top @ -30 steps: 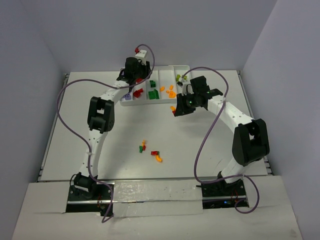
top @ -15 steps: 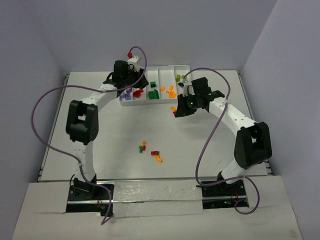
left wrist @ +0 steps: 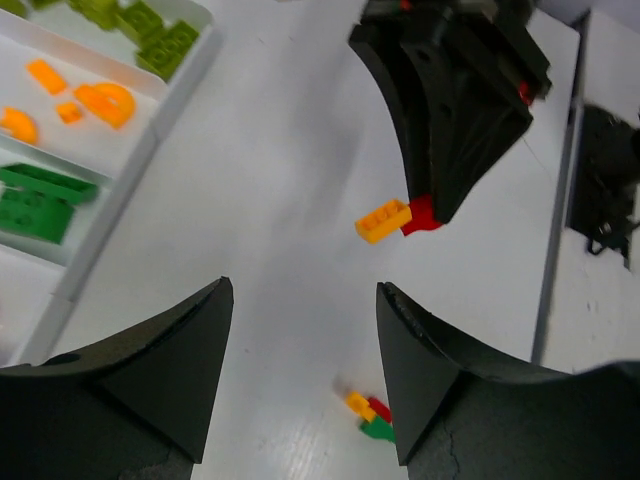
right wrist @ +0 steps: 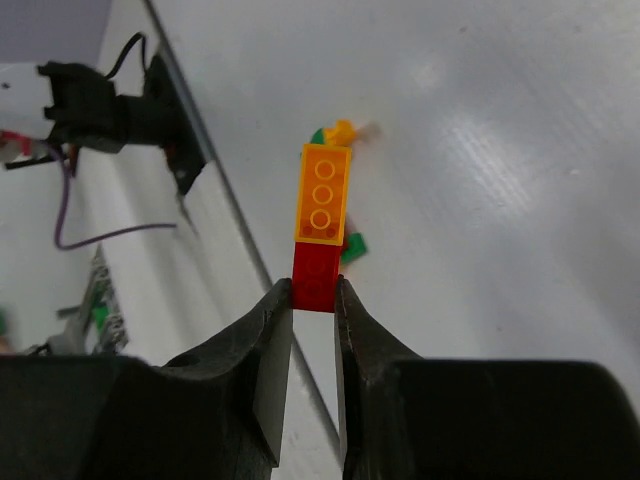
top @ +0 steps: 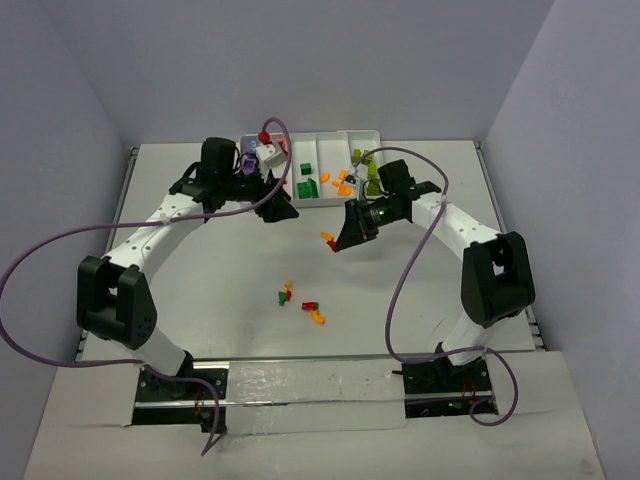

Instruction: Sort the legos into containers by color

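My right gripper (top: 338,240) (right wrist: 315,290) is shut on a red lego (right wrist: 317,278) with an orange lego (right wrist: 323,195) (top: 326,238) stuck to its end, held above the table in front of the white tray (top: 372,134). My left gripper (top: 279,207) (left wrist: 305,290) is open and empty, just in front of the tray's left half. In the left wrist view the right gripper (left wrist: 428,212) and its orange and red pair (left wrist: 385,219) hang ahead. The tray's containers hold dark green (top: 306,185), orange (top: 342,182) and lime (top: 358,155) legos.
Loose legos lie mid-table: an orange, red and green cluster (top: 285,294) (left wrist: 368,412), a red piece (top: 309,304) and an orange curved piece (top: 318,318). Purple cables loop off both arms. Grey walls close in the table on three sides.
The left arm swung out to the left, and its gripper drew back off the tray to its front edge, jaws widening. The right gripper carried the orange and red pair left and nearer.
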Motion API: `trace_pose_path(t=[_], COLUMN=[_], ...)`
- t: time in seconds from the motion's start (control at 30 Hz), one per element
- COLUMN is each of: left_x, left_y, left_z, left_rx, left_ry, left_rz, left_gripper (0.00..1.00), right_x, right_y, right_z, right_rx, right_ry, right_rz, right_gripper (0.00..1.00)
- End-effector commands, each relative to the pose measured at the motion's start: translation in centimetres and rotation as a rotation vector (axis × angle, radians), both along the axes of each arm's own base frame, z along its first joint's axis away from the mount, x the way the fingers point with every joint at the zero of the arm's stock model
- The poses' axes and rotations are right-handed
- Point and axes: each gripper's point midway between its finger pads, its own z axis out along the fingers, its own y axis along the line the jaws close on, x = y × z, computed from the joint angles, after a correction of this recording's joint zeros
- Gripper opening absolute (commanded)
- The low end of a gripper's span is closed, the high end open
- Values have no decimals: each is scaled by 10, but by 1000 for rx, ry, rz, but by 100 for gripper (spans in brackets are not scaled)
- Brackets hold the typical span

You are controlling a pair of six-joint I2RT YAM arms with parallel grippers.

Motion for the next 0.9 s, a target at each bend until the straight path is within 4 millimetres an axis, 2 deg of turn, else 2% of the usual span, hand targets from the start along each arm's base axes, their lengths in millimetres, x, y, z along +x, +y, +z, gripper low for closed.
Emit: trace_pose_path(t=[0.0, 0.1, 0.17, 0.27, 0.47, 0.67, 0.87], left_x=[-55, -76, -88, -91, -89, -88, -88], left_y=[8, 11, 13, 17, 16, 18, 12], left_z=[-2, -1, -1, -3, -16, -23, -14], left_rx=[6, -39, -45, -17, 121, 162, 169], left_ry=[-50, -67, -81, -117, -227, -262, -324], left_rz=[-239, -333, -370, -371, -379, -386, -374], left_gripper=[70, 80, 81, 80, 70, 62, 56], right_x=[-31, -39, -44, -49, -56, -65, -72], right_y=[13, 15, 17, 20, 26, 35, 40], right_z=[36, 42, 48, 50, 44, 40, 37], right_rx=[226, 277, 314, 342, 380, 355, 334], right_ry=[70, 105, 131, 164, 257, 264, 265], right_rz=[179, 220, 241, 250, 255, 297, 316], right_gripper=[0, 0, 0, 0, 0, 0, 0])
